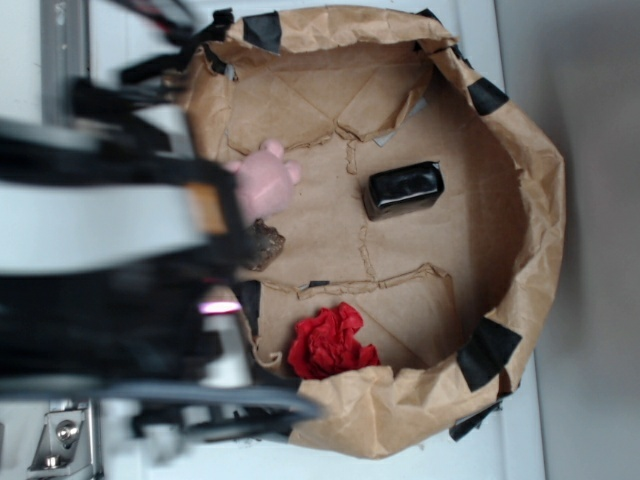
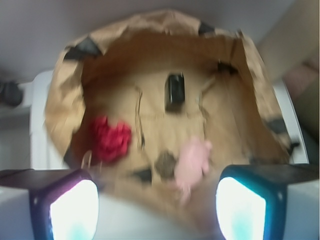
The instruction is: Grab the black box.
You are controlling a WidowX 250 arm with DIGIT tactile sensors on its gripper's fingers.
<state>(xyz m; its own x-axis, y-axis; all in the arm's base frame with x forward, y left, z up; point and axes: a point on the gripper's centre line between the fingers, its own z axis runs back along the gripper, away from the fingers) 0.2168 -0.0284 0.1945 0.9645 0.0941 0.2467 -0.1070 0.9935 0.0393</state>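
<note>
While the end effector [image 2: 157, 200] hangs wide and empty | black box [image 1: 403, 189] lies apart at 12 o'clock in the wrist view | paper bowl [image 1: 530, 220] corrals it.

Brown paper enclosure [image 1: 530, 200] with crumpled walls fills center and right of frame, black tape patches [image 1: 487, 352] along its rim. Black box [image 1: 404, 189], glossy, lies on the paper floor right of center, apart from everything else. Pink plush toy [image 1: 265, 178] center-left, brown lumpy chunk [image 1: 264, 244] just below it. Red crumpled piece [image 1: 330, 343] at lower center near the wall. Blurred robot arm [image 1: 110, 270] covers the left side; end effector can't be made out. White desk [image 1: 520, 440] at the edges.
</note>
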